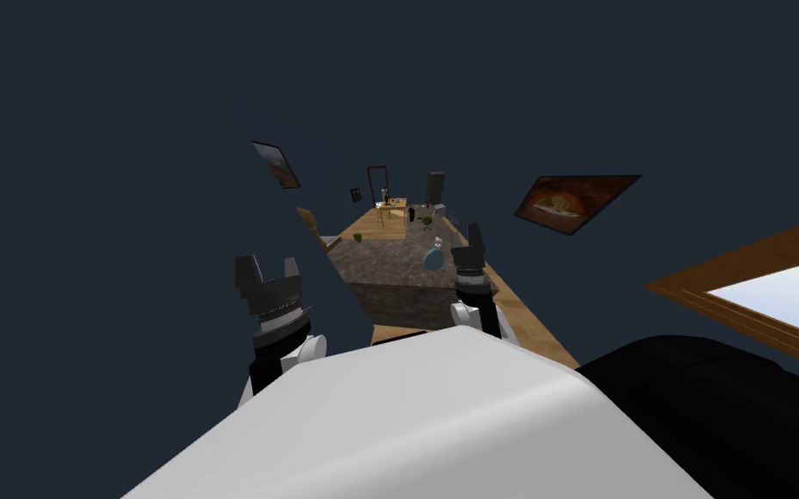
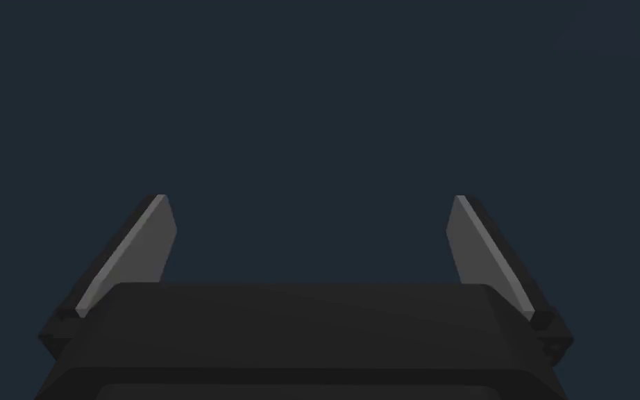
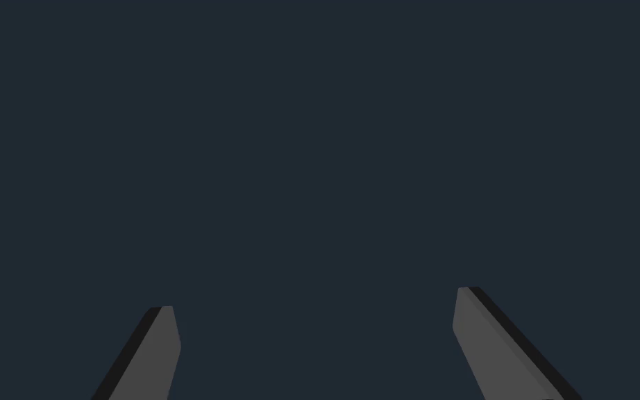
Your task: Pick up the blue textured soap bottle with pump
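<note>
A round blue soap bottle [image 1: 433, 258] with a white pump stands on a dark mottled counter [image 1: 385, 264], near its right edge. My right gripper [image 1: 474, 236] is raised just to the right of the bottle, apart from it. In the right wrist view that gripper [image 3: 314, 298] is open, facing empty dark background. My left gripper [image 1: 268, 265] is held up well to the left of the counter. In its own wrist view the left gripper [image 2: 309, 198] is open with nothing between the fingers.
Wooden floor [image 1: 523, 312] runs along the counter's right side. Beyond the counter stand a small wooden table [image 1: 393, 209] with items, a chair [image 1: 308, 222] and a green object [image 1: 357, 236]. A window frame [image 1: 762, 290] and a black shape [image 1: 692, 385] lie at the right.
</note>
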Available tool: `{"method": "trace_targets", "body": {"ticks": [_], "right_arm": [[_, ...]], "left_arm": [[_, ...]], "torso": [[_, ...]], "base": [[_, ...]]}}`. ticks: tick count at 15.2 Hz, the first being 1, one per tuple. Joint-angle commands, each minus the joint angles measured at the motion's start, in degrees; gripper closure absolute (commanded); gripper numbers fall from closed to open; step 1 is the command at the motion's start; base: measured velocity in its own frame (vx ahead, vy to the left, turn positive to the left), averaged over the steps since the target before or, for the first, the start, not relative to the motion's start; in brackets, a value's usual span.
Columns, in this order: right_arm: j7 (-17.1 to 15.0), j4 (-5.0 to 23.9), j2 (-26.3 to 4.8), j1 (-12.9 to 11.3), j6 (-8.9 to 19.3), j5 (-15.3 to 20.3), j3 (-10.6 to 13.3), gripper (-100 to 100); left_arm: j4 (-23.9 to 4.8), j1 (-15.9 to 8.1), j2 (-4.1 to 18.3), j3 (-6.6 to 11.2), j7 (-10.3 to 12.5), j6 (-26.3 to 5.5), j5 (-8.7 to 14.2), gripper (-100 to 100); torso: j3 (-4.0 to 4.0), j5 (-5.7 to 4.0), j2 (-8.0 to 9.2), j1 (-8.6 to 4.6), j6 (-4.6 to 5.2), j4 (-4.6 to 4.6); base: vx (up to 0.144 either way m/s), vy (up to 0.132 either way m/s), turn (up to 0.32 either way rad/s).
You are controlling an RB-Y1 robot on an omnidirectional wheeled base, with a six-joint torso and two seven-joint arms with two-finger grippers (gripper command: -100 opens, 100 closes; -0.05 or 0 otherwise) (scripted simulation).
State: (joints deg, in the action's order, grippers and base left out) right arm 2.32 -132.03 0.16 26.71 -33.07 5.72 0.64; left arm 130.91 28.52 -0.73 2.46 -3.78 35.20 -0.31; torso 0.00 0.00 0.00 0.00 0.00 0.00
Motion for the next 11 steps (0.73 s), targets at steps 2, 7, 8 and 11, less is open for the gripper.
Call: {"method": "trace_targets", "body": {"ticks": [2, 7, 8, 11], "right_arm": [[-0.32, 0.76, -3.63, 0.0, -0.28, 0.39, 0.2, -100], [-0.8, 1.88, -8.21, 0.01, -0.7, 0.98, 0.49, -100], [-1.11, 2.6, -10.15, 0.01, -0.97, 1.36, 0.69, -100], [-1.47, 3.43, -13.18, 0.02, -1.28, 1.79, 0.91, -100]], "left_arm": [[0.0, 0.0, 0.0, 0.0, 0.0, 0.0, 0.0, 0], [0.0, 0.0, 0.0, 0.0, 0.0, 0.0, 0.0, 0], [0.0, 0.0, 0.0, 0.0, 0.0, 0.0, 0.0, 0], [0.0, 0.0, 0.0, 0.0, 0.0, 0.0, 0.0, 0]], "torso": [[0.0, 0.0, 0.0, -0.02, -0.01, 0.0], [0.01, -0.03, 0.02, -0.14, -0.01, 0.0], [0.01, -0.03, 0.01, -0.15, -0.01, 0.0], [0.01, -0.04, 0.03, -0.18, -0.02, 0.0]], "base": [[-0.002, -0.008, 0.062], [-0.005, -0.026, 0.061], [-0.005, -0.032, 0.087], [-0.009, -0.034, 0.089]]}}
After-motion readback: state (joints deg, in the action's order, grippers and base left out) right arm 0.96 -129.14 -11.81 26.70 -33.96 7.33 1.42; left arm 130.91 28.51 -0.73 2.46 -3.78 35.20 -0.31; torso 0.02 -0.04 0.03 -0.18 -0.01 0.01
